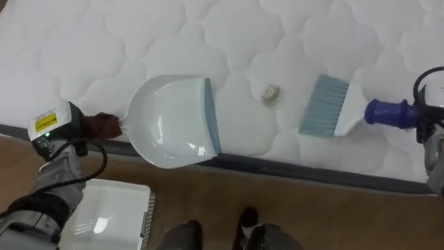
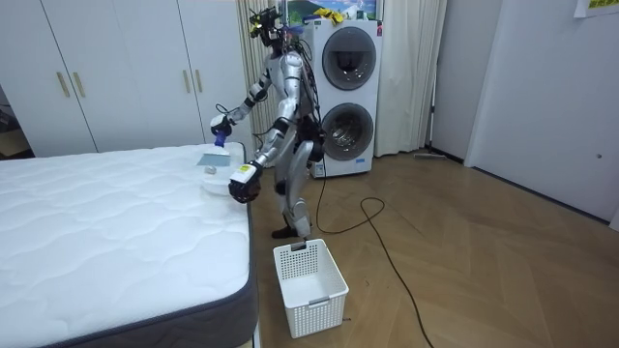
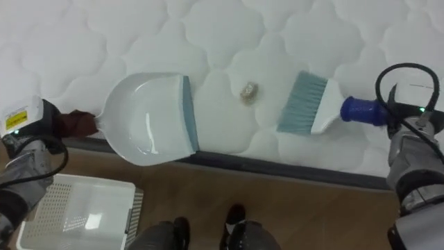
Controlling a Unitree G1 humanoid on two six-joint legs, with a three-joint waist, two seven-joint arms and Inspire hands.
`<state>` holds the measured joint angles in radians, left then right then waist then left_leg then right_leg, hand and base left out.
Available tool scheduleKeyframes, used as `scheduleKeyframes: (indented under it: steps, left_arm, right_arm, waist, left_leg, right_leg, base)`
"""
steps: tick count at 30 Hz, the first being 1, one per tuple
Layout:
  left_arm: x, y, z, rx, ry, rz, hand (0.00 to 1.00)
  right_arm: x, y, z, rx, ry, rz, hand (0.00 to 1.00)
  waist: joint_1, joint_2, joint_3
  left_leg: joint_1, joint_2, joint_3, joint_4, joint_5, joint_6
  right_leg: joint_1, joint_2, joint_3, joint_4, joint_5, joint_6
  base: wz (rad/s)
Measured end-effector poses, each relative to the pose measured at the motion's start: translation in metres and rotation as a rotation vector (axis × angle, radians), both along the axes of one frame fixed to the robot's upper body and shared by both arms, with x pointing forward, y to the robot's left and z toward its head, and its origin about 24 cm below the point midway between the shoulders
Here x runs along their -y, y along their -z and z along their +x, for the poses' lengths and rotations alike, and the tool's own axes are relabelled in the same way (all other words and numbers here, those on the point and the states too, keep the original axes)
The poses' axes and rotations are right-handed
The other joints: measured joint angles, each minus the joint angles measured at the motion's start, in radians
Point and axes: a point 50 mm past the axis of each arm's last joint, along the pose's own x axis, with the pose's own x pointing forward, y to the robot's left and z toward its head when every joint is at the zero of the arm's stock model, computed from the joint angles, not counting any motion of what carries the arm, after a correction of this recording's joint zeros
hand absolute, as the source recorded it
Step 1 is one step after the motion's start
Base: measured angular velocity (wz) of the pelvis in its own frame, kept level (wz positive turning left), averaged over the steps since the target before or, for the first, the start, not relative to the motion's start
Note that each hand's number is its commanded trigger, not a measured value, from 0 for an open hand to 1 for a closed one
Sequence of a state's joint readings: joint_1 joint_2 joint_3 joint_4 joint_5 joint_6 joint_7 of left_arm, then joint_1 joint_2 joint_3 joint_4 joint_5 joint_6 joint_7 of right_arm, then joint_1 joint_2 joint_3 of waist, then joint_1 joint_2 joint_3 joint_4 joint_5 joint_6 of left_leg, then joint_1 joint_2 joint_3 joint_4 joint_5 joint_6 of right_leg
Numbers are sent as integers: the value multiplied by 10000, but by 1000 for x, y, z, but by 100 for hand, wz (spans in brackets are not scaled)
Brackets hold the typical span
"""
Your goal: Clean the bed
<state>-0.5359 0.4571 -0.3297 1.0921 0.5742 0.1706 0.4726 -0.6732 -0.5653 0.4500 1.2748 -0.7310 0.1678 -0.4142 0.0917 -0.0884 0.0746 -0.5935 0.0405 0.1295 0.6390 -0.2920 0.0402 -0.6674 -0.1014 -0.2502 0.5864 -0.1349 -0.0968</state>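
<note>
At the lower left, the left hand (image 1: 66, 128) has its fingers closed round the dark brown handle of a dustpan (image 1: 170, 125). The dustpan is white and glossy with a grey-blue lip. It lies on the near edge of the white quilted bed (image 1: 208, 28), its long axis running left to right and its mouth opening rightward. Its inside shows plain white.

Below it, on the wooden floor (image 1: 312, 208), stands a white perforated basket (image 1: 104, 208) whose bottom also shows plain white.

Just right of the dustpan's lip, a small pale scrap (image 1: 270, 94) rests on the bed, between dustpan and brush.

The brush (image 1: 333, 105) has pale blue bristles, a white head and a blue handle. It lies nearly level, with the bristles pointing left towards the scrap. At the right edge, the fingers of the right hand (image 3: 406, 135) grip that handle.
</note>
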Motion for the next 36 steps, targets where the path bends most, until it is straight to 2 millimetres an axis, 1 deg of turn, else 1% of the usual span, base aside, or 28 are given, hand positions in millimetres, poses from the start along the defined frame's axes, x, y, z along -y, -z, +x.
scheduleKeyframes:
  steps: [3, 5, 7, 11, 12, 17, 21, 22, 25, 26, 28, 31, 36]
  left_arm:
    - [4, -13, 10, 270, 552, 759, 100]
    - [10, -24, 19, 612, 1014, 1209, 100]
    - [9, -28, 20, 799, 1122, 1544, 100]
    - [4, -33, 20, 950, 1076, 1726, 100]
    - [4, -33, 20, 946, 1066, 1732, 100]
    - [4, -33, 20, 927, 1048, 1762, 100]
    - [4, -33, 20, 853, 1034, 1833, 100]
    - [4, -33, 20, 809, 1024, 1844, 100]
    - [2, -34, 20, 768, 982, 1967, 100]
    - [2, -34, 20, 762, 975, 1992, 100]
    - [2, -34, 20, 755, 999, 2005, 100]
    - [2, -34, 20, 759, 998, 2012, 100]
    - [2, -34, 20, 759, 1049, 2004, 100]
  right_arm:
    - [4, -12, 5, 136, -1, -467, 100]
    - [10, -20, 6, 87, -96, -1020, 100]
    - [8, -25, 9, 39, -357, -1438, 100]
    - [4, -32, 15, -56, -716, -2152, 100]
    - [3, -33, 16, -60, -792, -2257, 100]
    - [-1, -37, 20, -145, -1039, -2818, 100]
    - [-4, -40, 22, -159, -1158, -2912, 100]
    - [-6, -40, 24, -181, -1245, -2946, 100]
    - [-18, -42, 29, -185, -1904, -3318, 100]
    - [-24, -44, 32, -66, -2163, -3384, 100]
    - [-31, -47, 35, 73, -2529, -3556, 100]
    - [-42, -52, 40, 324, -3047, -3827, 100]
    - [-48, -54, 42, 431, -3291, -3963, 100]
  waist:
    - [88, -16, 9]
    - [265, -54, 30]
    - [270, -90, 51]
    - [239, -259, 145]
    - [239, -269, 149]
    - [231, -288, 139]
    - [248, -296, 134]
    - [247, -296, 134]
    - [301, -296, 134]
    - [307, -305, 136]
    - [366, -328, 124]
    - [379, -340, 127]
    - [419, -362, 128]
  left_leg:
    - [-116, -1, -25, -5, 0, 1]
    - [-85, 2, -20, -29, 0, 0]
    - [-68, 9, -21, 23, 1, -1]
    - [-77, 4, -10, 35, 0, 0]
    - [-79, 4, -7, 35, 0, 1]
    - [-34, 21, -37, -2, -9, 15]
    - [12, 36, -38, -11, -8, 14]
    - [86, 63, -41, -43, -9, 12]
    - [344, 226, -16, -279, 28, -48]
    - [434, 270, 20, -382, 51, -67]
    - [529, 289, 97, -497, 57, -66]
    - [568, 304, 116, -605, 61, -71]
    - [569, 329, 112, -560, 64, -71]
  right_leg:
    - [-126, 4, -2, 8, 5, 1]
    - [-113, 5, -15, 8, 13, 0]
    - [-94, 4, -22, 10, 13, 0]
    - [-98, -5, -25, -39, -3, 11]
    - [-90, -3, -27, -78, -6, 15]
    - [44, -3, -127, -155, 15, 41]
    - [112, 4, -174, -195, 35, 24]
    - [211, 50, -185, -286, 55, 23]
    - [625, 333, -212, -901, 344, -7]
    - [730, 365, -247, -1026, 401, -13]
    - [790, 368, -281, -1087, 426, -17]
    - [832, 401, -293, -1217, 436, -15]
    - [885, 423, -335, -1310, 437, -5]
  base:
    - [-1]
    - [0]
    - [0]
    - [0]
    - [0]
    - [2]
    - [1]
    - [-5]
    - [-12]
    - [-11]
    - [-10]
    - [-2]
    - [0]
